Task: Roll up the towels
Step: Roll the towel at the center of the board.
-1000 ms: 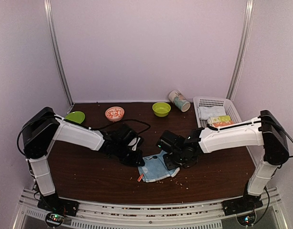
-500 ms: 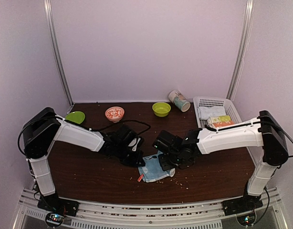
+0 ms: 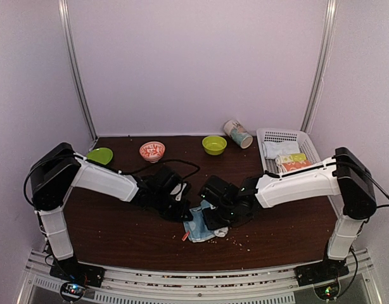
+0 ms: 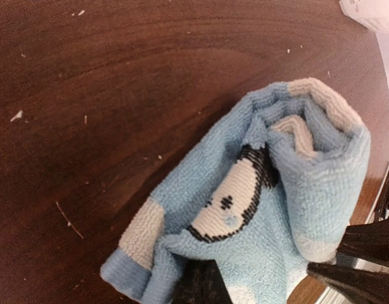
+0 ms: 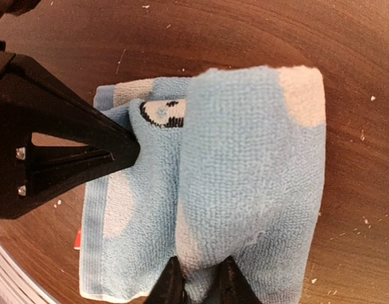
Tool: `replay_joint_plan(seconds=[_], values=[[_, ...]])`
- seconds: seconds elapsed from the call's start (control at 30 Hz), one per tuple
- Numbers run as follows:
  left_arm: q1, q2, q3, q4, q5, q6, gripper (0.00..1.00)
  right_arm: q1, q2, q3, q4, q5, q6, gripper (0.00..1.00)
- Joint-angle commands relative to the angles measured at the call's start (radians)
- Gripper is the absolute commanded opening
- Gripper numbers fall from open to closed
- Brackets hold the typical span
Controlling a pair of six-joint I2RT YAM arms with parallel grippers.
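Your left gripper (image 4: 201, 286) is clenched on a fold of the blue towel (image 5: 245, 177), just beside the Mickey face (image 4: 229, 202) printed on it. The fingers of your right gripper (image 5: 202, 284) stand a little apart with a ridge of the same towel between them; you cannot tell whether they are pressing it or slack.

The only label is a small red tag (image 5: 77, 239) at one corner of the towel, and its print is too small to read. The towel is partly rolled: one side is doubled into a thick fold, and the other lies flat with its pale border showing.

It sits on the dark wooden worktop (image 3: 118, 234), near the middle and toward the front, with crumbs scattered around it. Along the back stand a green bowl (image 3: 100, 154), a red-and-white bowl (image 3: 152, 151), a yellow-green bowl (image 3: 214, 144) and a tipped patterned cup (image 3: 237, 133). At the far right, a white basket (image 3: 280, 135) holds the orange towel (image 3: 296, 164) among other rolled cloths. Pale lilac walls close the space, with metal posts at the back corners.

Both arms have their elbows raised at the outer sides, and the forearms slope inward and down so the wrists meet over the blue towel.
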Motion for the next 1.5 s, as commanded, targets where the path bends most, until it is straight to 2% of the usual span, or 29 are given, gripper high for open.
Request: replay_joint_plan(seconds=[0.0, 0.17, 0.23, 0.33, 0.53, 0.97, 1.2, 1.33, 1.47], values=[[-0.008, 0.002, -0.017, -0.023, 0.004, 0.004, 0.0, 0.007, -0.002, -0.032, 0.079, -0.06, 0.013, 0.27], [-0.008, -0.034, -0.004, -0.083, -0.011, 0.026, 0.0, 0.001, 0.008, -0.063, 0.135, -0.117, 0.014, 0.33], [-0.007, -0.065, -0.001, -0.122, -0.022, 0.044, 0.05, -0.004, 0.013, -0.087, 0.164, -0.14, 0.009, 0.35], [-0.005, -0.124, 0.01, -0.183, -0.027, 0.076, 0.18, -0.009, 0.012, -0.121, 0.21, -0.164, 0.008, 0.37], [-0.002, -0.205, 0.055, -0.217, -0.036, 0.081, 0.21, -0.016, 0.007, -0.145, 0.256, -0.18, 0.003, 0.41], [0.009, 0.014, 0.246, -0.136, 0.059, 0.064, 0.17, -0.02, -0.01, -0.169, 0.28, -0.183, 0.008, 0.44], [0.031, 0.104, 0.244, -0.065, 0.111, 0.034, 0.12, -0.018, -0.022, -0.169, 0.29, -0.2, -0.012, 0.49], [0.043, 0.127, 0.222, -0.031, 0.123, 0.016, 0.0, -0.018, -0.068, -0.17, 0.253, -0.2, -0.039, 0.54], [0.05, 0.143, 0.202, -0.019, 0.115, 0.008, 0.0, -0.018, -0.151, -0.186, 0.203, -0.171, -0.063, 0.56]])
